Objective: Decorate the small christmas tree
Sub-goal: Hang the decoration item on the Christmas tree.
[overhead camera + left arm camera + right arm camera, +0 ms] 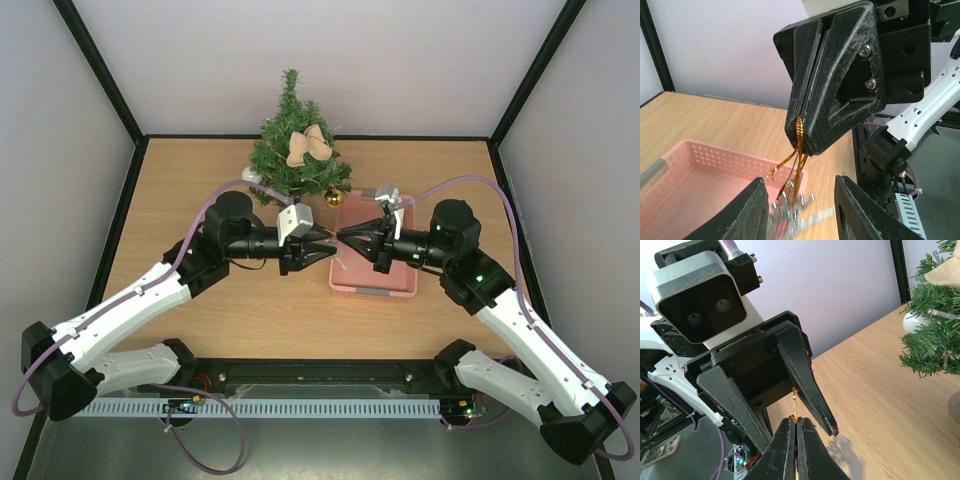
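Bolted side by side at the near edge of the table (200,320), with both arms angled inward over the wood. Meeting tip to tip a little further out, above the left rim of the pink basket (372,291).

On the left gripper (799,200): jaws apart, fingers (742,215) spread to either side of a dangling gold cord (799,150), with no contact to be seen. On the right gripper (797,427): jaws pressed flat together, clamped on the upper end of that cord, with the loose strands hanging below the tips. At the bottom of the cord, a silvery object (790,205), too blurred for any shape to be told, hanging low between the left fingers and close to the basket's perforated wall. Basket lying flat on the wood under and to the right of the two tips.

Further back, behind both grippers and apart from them, the small christmas tree (290,150), upright near the far edge of the table and a little left of centre. High in its branches, a beige bow (308,146). Low on its right side, just beside the basket's far left corner, a gold bauble (333,197). Low among the needles, a white bauble (912,321)
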`<act>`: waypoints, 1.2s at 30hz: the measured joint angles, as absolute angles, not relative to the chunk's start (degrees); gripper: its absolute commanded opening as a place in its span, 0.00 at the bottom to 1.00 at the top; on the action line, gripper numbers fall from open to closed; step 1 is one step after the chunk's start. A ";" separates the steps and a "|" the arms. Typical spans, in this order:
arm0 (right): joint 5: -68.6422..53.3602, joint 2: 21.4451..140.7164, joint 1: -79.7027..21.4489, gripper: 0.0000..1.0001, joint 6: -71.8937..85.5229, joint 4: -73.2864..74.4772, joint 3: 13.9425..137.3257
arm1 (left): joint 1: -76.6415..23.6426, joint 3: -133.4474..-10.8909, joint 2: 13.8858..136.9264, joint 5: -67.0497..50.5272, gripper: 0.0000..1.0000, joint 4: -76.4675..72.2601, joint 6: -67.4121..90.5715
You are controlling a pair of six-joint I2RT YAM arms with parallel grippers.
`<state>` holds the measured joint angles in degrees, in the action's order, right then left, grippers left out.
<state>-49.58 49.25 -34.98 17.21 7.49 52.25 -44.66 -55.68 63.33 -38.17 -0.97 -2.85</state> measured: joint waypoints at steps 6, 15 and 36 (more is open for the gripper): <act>-49.71 49.23 -35.03 0.02 17.34 7.35 52.23 | -44.66 -56.21 63.46 -38.37 0.10 -0.93 -3.81; -50.26 47.48 -35.09 0.02 15.22 7.62 51.90 | -44.66 -56.55 63.48 -40.71 0.02 -0.14 -5.65; -54.08 47.13 -35.29 0.02 13.54 8.25 51.90 | -44.64 -57.32 63.64 -45.06 0.23 0.49 -6.61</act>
